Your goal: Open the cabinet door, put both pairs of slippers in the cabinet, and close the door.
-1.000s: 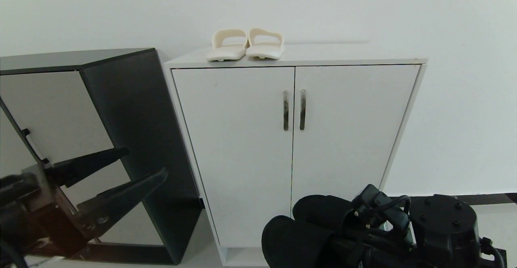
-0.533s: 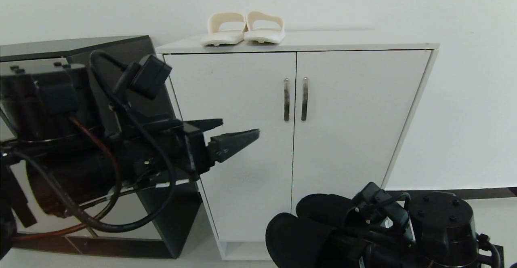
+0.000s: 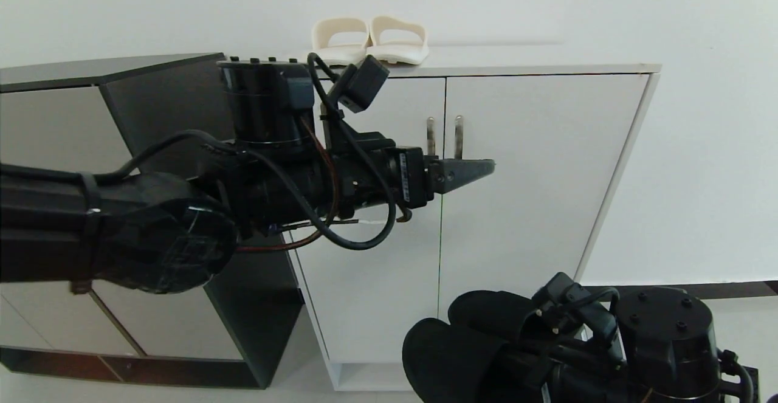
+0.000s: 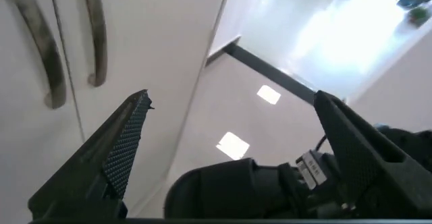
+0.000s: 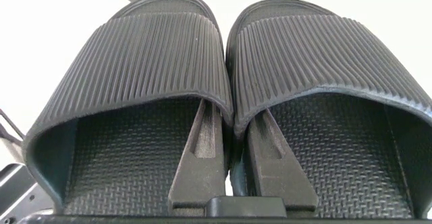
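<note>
Right claw (image 5: pixel 233 116) clamps the black slippers (image 5: pixel 162 55) by their inner walls, low before the cabinet (image 3: pixel 535 166). Left claw (image 4: pixel 233 102) gapes wide just beside the door handles (image 3: pixel 457 135) — doors shut. Cream slippers (image 3: pixel 371 41) sit on the cabinet's top.

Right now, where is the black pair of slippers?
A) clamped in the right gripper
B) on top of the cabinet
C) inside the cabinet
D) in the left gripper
A: the right gripper has a finger inside each of the black slippers, pinching their adjoining walls together. The cream slippers lie on top of the cabinet, whose doors are shut.
</note>
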### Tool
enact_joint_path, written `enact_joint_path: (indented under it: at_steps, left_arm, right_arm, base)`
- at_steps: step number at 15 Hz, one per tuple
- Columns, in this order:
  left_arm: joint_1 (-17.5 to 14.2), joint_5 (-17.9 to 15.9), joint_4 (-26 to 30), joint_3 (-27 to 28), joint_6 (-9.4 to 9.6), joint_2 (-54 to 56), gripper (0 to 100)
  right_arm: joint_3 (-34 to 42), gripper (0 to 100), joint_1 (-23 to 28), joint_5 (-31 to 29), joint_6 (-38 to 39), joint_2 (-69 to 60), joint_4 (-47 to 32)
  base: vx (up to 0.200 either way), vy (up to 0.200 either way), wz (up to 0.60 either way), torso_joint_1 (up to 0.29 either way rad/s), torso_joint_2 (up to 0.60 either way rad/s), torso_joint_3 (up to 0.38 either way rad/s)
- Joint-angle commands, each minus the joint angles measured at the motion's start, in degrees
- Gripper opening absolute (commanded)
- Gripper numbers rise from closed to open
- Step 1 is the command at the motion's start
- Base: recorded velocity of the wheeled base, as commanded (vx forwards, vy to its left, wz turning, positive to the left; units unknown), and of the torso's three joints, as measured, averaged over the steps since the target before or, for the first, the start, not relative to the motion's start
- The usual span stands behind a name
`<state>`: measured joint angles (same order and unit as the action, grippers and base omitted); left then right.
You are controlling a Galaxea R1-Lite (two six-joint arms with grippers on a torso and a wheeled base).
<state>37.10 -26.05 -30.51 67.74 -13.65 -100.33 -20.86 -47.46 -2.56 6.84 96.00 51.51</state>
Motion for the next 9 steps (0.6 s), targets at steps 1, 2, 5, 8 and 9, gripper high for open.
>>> enact_joint_path:
  at_steps: [1,2,5,8,9]
  left_arm:
    - [-0.71,-4.80,1.25,6.61,-2.87,-5.76,100]
    - [-2.38,-6.20,1.25,8.99,-2.87,-8.04,100]
    - [-3.43,-6.20,1.07,12.85,-2.52,-12.79,100]
    - [-4.40,-4.89,0.72,15.93,-1.90,-15.86,100]
    - [-4.40,-3.04,0.37,16.54,-1.38,-16.74,100]
  right_arm:
    - [0.12,0,0.08,0.01,0.10,-0.20,0.00]
    - [0.12,0,0.26,0.01,0.10,-0.11,0.00]
    - [0.38,0,0.52,0.10,0.10,0.06,0.00]
    - [0.91,0,0.61,0.10,0.19,0.33,0.00]
    - [0.91,0,0.88,0.19,0.28,0.50,0.00]
  base:
    - [0.000,0.000,0.00,0.000,0.00,0.000]
    - [0.000,0.000,0.00,0.000,0.00,0.000]
    - [0.000,0.000,0.00,0.000,0.00,0.000]
    - [0.000,0.000,0.00,0.000,0.00,0.000]
    - [0.000,0.000,0.00,0.000,0.00,0.000]
